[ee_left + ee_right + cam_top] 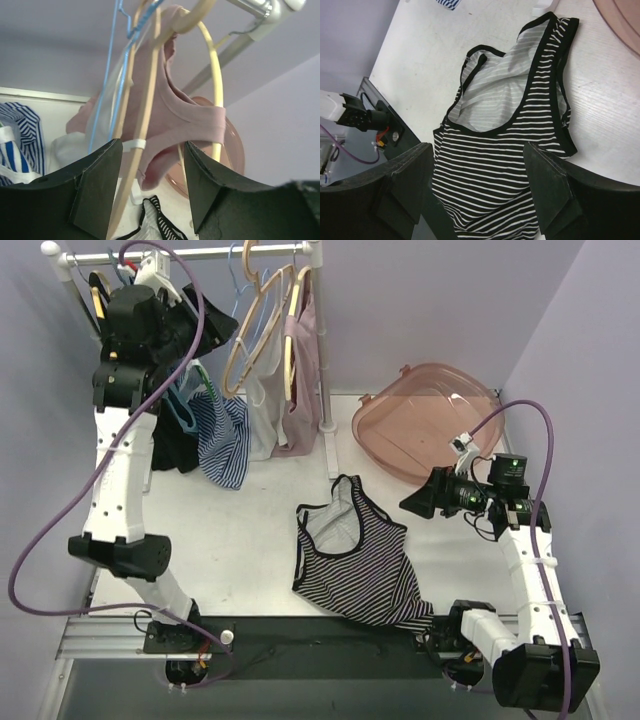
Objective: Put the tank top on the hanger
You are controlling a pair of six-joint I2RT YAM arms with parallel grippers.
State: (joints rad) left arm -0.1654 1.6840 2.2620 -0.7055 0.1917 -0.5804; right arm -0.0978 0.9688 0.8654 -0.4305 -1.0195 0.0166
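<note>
The striped tank top (352, 565) lies flat on the white table, neck toward the rack and hem over the front edge. It fills the right wrist view (505, 145), and a strap shows in the left wrist view (159, 220). The pale-blue hanger (240, 280) hangs on the rack among the wooden hangers; its thin rod shows in the left wrist view (107, 85). My left gripper (212, 325) is raised by the rack, open and empty (150, 150), with a wooden hanger arm and a pink garment between its jaws. My right gripper (415, 502) is open and empty above the top (477, 155).
The clothes rail (200, 254) and its post (325, 360) carry tan wooden hangers (262, 330), a pink garment (305, 350), a white one, a blue-and-white striped one (225, 440) and a black one (175, 445). A pink translucent dome (430, 425) lies at the back right.
</note>
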